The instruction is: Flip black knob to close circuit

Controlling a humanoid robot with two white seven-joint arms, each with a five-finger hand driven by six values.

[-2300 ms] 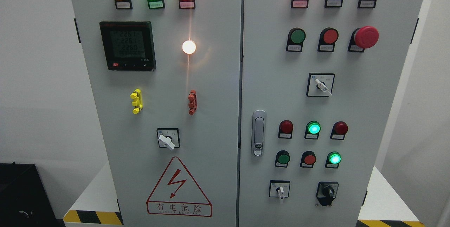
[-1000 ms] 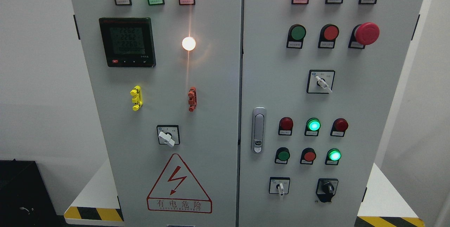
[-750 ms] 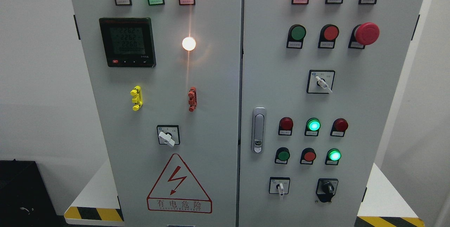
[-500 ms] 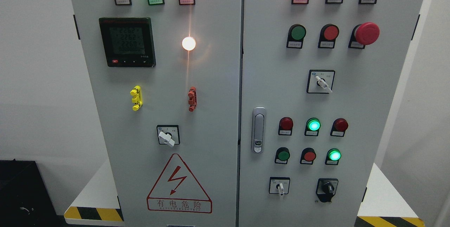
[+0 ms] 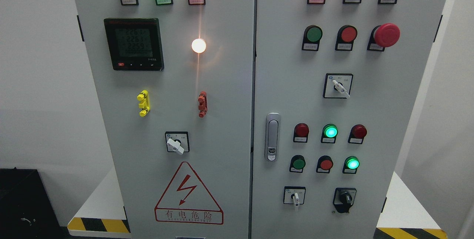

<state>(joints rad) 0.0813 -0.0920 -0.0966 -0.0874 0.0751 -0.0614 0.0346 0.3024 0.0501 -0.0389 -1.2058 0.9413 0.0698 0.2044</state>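
The black knob (image 5: 346, 198) is a rotary selector on a black plate at the lower right of the grey electrical cabinet's right door (image 5: 370, 113). Its pointer stands roughly vertical. To its left sits a small white-handled selector (image 5: 295, 197). Neither of my hands nor any arm shows in the head view.
The right door carries red and green push buttons, a red mushroom stop button (image 5: 386, 34), a white selector (image 5: 339, 86) and a silver door latch (image 5: 272, 136). The left door holds a meter (image 5: 133, 44), lit lamps, a white selector (image 5: 176, 144) and a hazard sign (image 5: 188, 196). A white base with striped edges (image 5: 98, 225) lies below.
The view shifted slightly, so the cabinet now sits a little higher in the picture than 2.3 s ago. It has been steady for the last second. The meter digits changed.
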